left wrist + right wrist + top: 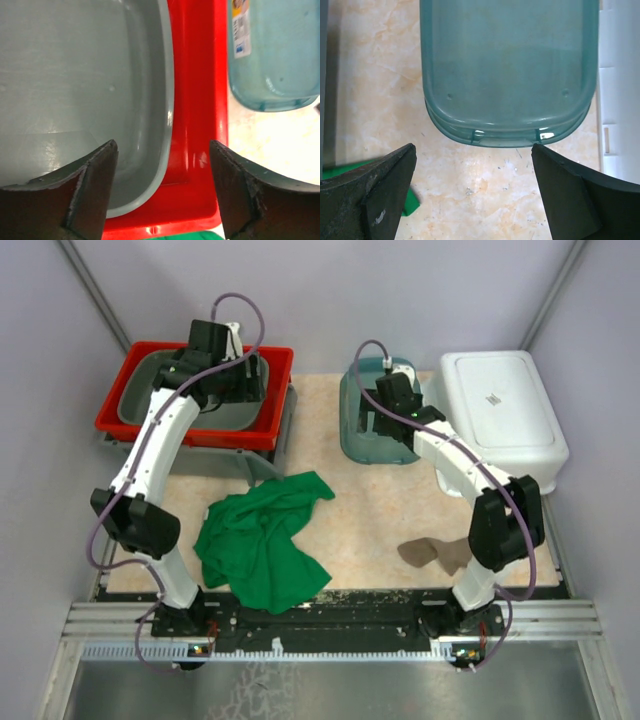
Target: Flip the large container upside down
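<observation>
A large white container [500, 415] lies at the back right with its flat ribbed face and a label up; its edge shows in the right wrist view [620, 100]. A teal translucent container [360, 430] stands left of it [507, 65]. A grey tub [140, 405] sits inside a red bin [115, 420] at the back left. My left gripper [245, 385] is open above the tub's right rim [170, 110], holding nothing [162, 145]. My right gripper [388, 432] is open and empty over the teal container's near edge [473, 147].
A green cloth [265, 540] lies crumpled in the near middle-left; a corner shows in the right wrist view [410, 202]. A small brown cloth [435, 553] lies near the right arm's base. Grey walls close in the back and sides.
</observation>
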